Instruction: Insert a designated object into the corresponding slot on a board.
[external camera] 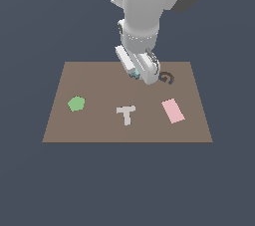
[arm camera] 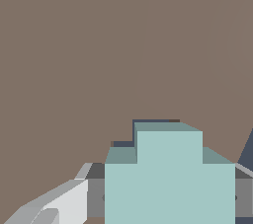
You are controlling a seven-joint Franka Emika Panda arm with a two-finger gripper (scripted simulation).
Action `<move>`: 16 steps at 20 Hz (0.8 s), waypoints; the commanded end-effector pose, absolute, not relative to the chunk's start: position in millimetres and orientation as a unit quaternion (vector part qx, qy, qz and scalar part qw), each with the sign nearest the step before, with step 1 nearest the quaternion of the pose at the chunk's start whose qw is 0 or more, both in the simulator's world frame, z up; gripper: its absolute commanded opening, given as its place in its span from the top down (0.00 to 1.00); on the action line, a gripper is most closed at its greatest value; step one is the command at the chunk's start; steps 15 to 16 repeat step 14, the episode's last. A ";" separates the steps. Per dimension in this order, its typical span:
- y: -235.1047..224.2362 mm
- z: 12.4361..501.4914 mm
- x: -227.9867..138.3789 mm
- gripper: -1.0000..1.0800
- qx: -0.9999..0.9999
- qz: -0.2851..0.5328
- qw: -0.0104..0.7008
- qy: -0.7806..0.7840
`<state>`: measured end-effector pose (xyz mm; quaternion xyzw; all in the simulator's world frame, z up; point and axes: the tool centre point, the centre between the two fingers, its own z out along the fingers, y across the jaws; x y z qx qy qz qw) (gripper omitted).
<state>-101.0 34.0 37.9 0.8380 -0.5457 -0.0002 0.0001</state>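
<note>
The pale teal block [arm camera: 169, 159] has a stepped, cross-like outline and sits between my gripper's [arm camera: 168, 198] fingers [arm camera: 95, 194]; the gripper is shut on it. In the exterior view the gripper [external camera: 137, 76] is low over the back middle of the brown board [external camera: 89, 78], and only a corner of the teal block [external camera: 133, 73] shows. In the wrist view thin dark blue slivers of the slot [arm camera: 150, 120] show right along the block's far edges. The block stands at the slot; I cannot tell how deep it sits.
On the board lie a green pentagon [external camera: 76, 103] at the exterior view's left, a white T-shaped piece [external camera: 126, 114] at the front middle, and a pink rectangle [external camera: 173, 110] at the right. A dark spiral mark [external camera: 167, 77] is just right of the gripper.
</note>
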 end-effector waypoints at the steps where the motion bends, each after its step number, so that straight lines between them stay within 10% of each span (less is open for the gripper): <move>1: 33.9 33.4 -101.0 1.00 0.838 0.000 0.000 -0.546; 4: 33.7 30.6 -101.0 1.00 0.838 0.000 0.000 -0.546; 5: 33.7 30.6 -101.0 0.04 0.838 0.000 0.000 -0.546; 16: 33.7 30.6 -101.0 0.04 0.838 0.000 0.000 -0.546</move>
